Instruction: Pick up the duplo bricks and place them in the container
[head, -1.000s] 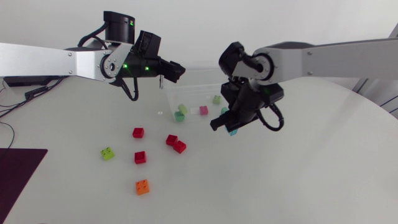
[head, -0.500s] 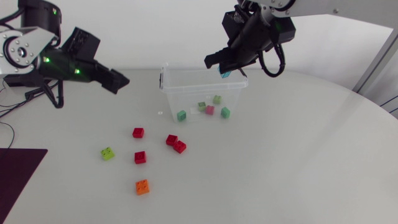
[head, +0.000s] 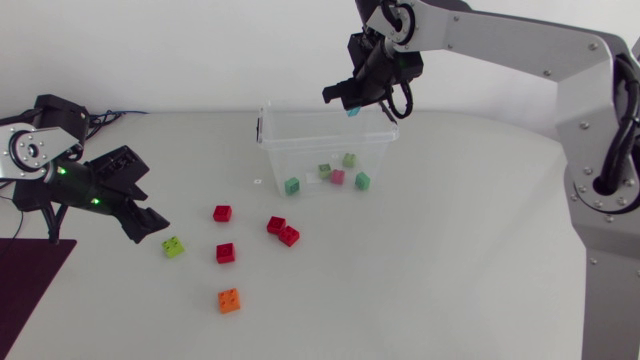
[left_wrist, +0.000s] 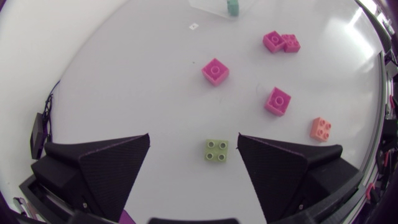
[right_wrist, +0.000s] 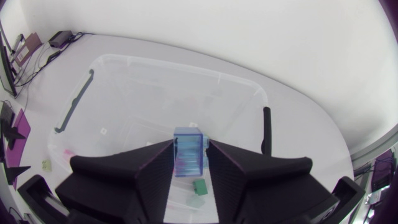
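Clear container (head: 300, 146): upright, open, holding several green bricks (head: 292, 185) and one pink brick (head: 337, 177). Blue brick (right_wrist: 188, 152): clamped in my right gripper (head: 351, 107) above it. Loose on the bench (head: 450, 260): four red bricks (head: 222, 213), one lime brick (head: 174, 246), one orange brick (head: 229, 300).

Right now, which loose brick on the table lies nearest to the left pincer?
The lime-green brick, just ahead of the open left pincer. It is the only green one outside the container; the red bricks and the orange brick lie farther away.
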